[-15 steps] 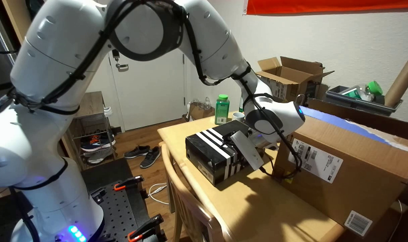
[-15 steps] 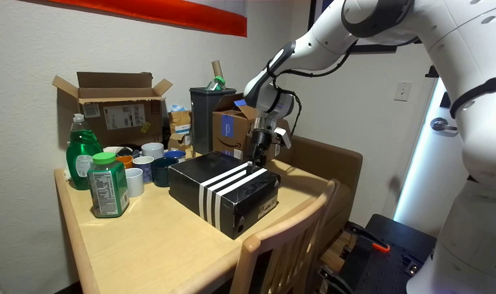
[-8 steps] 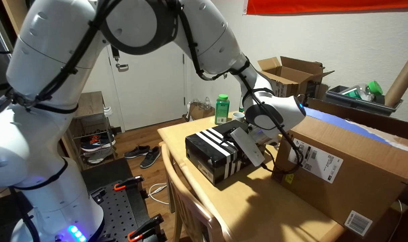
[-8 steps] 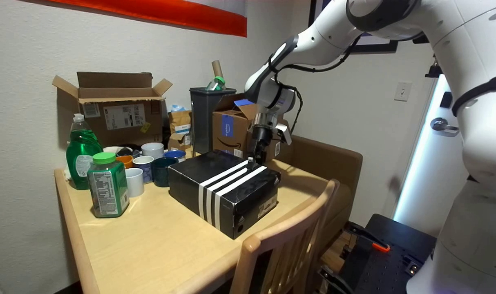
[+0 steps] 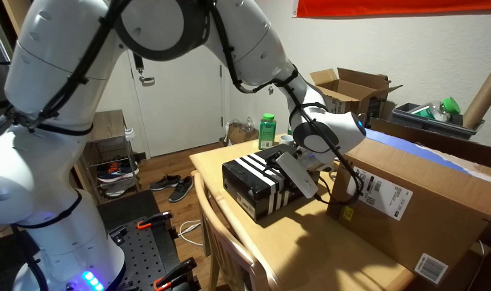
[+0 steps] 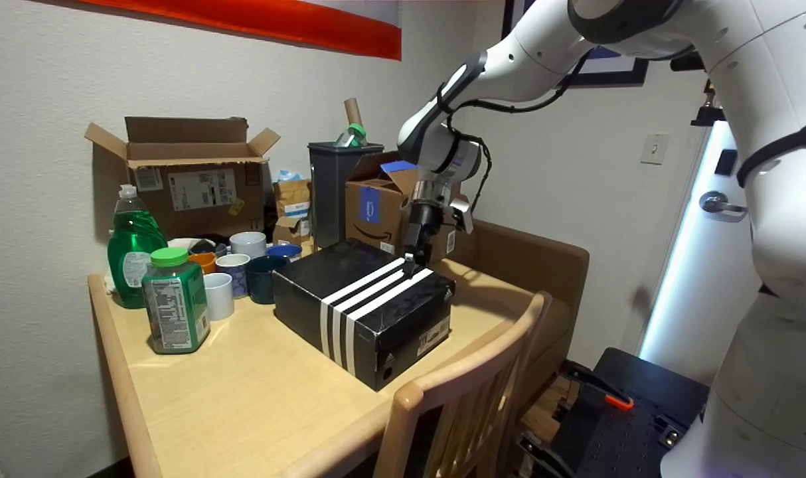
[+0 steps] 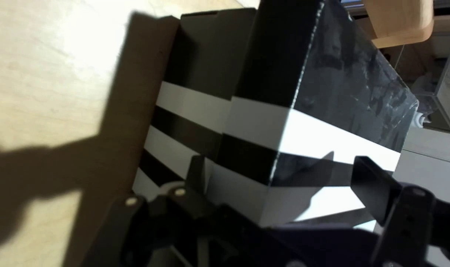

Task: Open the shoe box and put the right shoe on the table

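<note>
Lid (image 7: pixel 343 85) down on the shoe box (image 6: pixel 363 292), opening not yet begun. My gripper (image 7: pixel 279 167) stands with its jaws wide apart and holds nothing. The box lies between and below my jaws, its stripe-crossed top edge running through the gap: 1 finger (image 7: pixel 196 172) hangs beside the side wall, near the seam under the lid's lip, while the opposite finger (image 7: pixel 375 187) is over the lid's top face. Whether either finger touches cardboard, I cannot tell. The table (image 6: pixel 243 392) extends beneath the box and outward below my jaws; a larger brown carton (image 5: pixel 415 202) stands near my jaws, on the side away from the box. Done, as I judge it: only the placing of my jaws across the lid's edge. Remaining: 3 steps, namely raising the lid, gripping the right shoe, and setting it on the table. The shoe cannot be identified in any of the 3 views; I take it to lie under the lid, below my jaws.
</note>
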You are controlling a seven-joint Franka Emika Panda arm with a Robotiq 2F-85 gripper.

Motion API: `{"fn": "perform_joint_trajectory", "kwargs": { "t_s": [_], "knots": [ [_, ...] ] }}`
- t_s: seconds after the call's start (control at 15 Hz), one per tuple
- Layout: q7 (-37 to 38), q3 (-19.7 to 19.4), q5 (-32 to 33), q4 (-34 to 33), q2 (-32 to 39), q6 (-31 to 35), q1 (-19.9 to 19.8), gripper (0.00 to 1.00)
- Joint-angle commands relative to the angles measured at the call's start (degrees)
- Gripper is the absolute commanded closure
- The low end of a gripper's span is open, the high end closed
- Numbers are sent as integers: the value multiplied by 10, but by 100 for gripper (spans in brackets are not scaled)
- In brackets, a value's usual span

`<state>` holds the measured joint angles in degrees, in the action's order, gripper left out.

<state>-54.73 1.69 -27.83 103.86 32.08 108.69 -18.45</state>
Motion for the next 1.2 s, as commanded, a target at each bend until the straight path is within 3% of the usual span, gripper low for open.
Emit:
{"fn": "perform_joint_trajectory", "kwargs": {
  "t_s": [0.0, 0.67, 1.13],
  "knots": [
    [-11, -4, 3, 39, -49, 0, 6, 0],
    [2, -7, 32, 102, -117, 37, 44, 0],
    [23, -11, 38, 97, -163, 32, 66, 0]
  ]
}}
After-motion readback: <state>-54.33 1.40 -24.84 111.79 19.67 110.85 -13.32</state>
